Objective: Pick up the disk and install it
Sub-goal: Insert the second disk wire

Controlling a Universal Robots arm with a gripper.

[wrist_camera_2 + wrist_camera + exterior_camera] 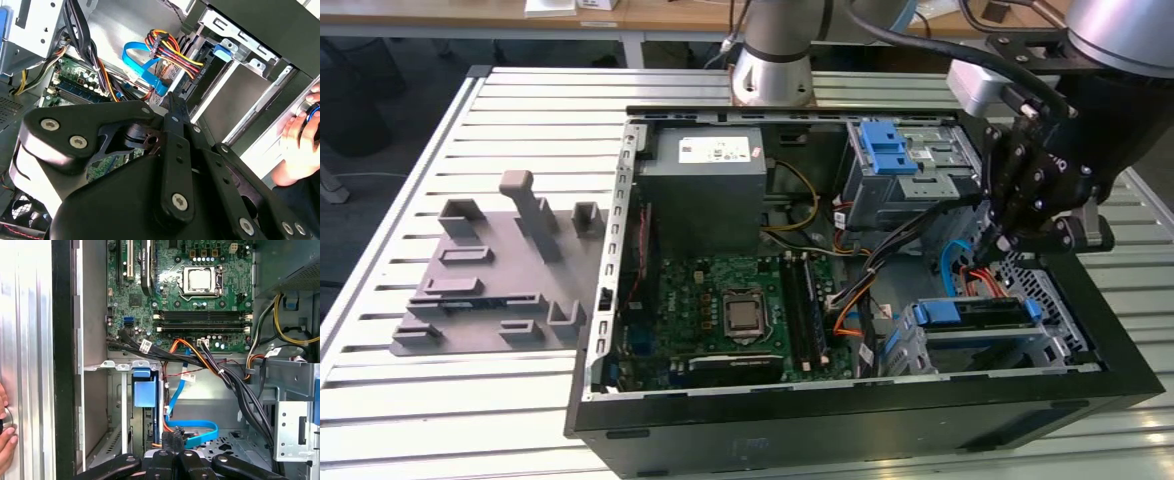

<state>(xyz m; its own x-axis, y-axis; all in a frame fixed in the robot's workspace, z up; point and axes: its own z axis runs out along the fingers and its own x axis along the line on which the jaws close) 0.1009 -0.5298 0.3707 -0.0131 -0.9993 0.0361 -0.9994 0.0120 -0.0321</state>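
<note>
The disk [974, 312] sits in its blue carrier in the lower drive bay at the front right corner of the open computer case [854, 420]. In the first wrist view the carrier's blue tab [145, 392] stands on edge in the bay, and in the second wrist view the disk [225, 51] shows by a corner of that tab. My gripper [1007, 245] hangs inside the case just above and behind the bay, its fingers [175, 460] closed together with nothing between them. The fingertips [170, 100] point toward the blue data cable [200, 432] and the bay.
A grey slotted stand [494, 270] lies on the slatted table at the exterior view's left. Inside the case are the motherboard [734, 310], power supply [700, 190], an upper bay with another blue carrier [887, 150] and cable bundles [240, 385]. A person's hand [300, 145] rests by the case's outer wall.
</note>
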